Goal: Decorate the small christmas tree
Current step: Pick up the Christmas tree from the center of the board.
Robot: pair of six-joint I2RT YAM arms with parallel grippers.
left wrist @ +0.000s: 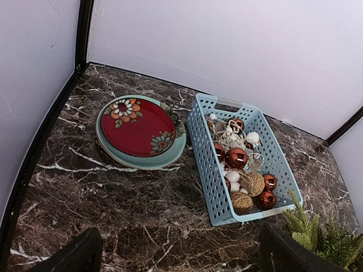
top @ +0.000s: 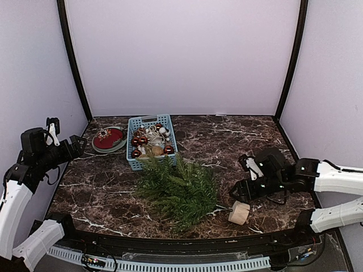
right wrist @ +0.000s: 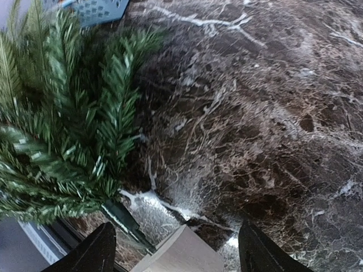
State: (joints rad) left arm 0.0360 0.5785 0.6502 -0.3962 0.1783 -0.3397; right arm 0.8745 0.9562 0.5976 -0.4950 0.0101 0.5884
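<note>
Holds the right gripper wide open and empty, low over the dark marble table at the near right. Frames, between its two fingers in the wrist view, the pale wooden base of the small christmas tree; cannot tell whether either finger touches it. Finds the tree lying on its side at the near middle of the table, base to the near right, thin stem running left into the bushy green branches, tip pointing far-left and reaching the near end of the blue basket. Shows inside the basket shiny copper-red baubles, twine balls and small white ornaments. Places, just left of the basket, a red floral plate stacked on a teal plate. Holds the left gripper open and empty too, raised at the far left, well apart from the tree, looking down on plates and basket.
</note>
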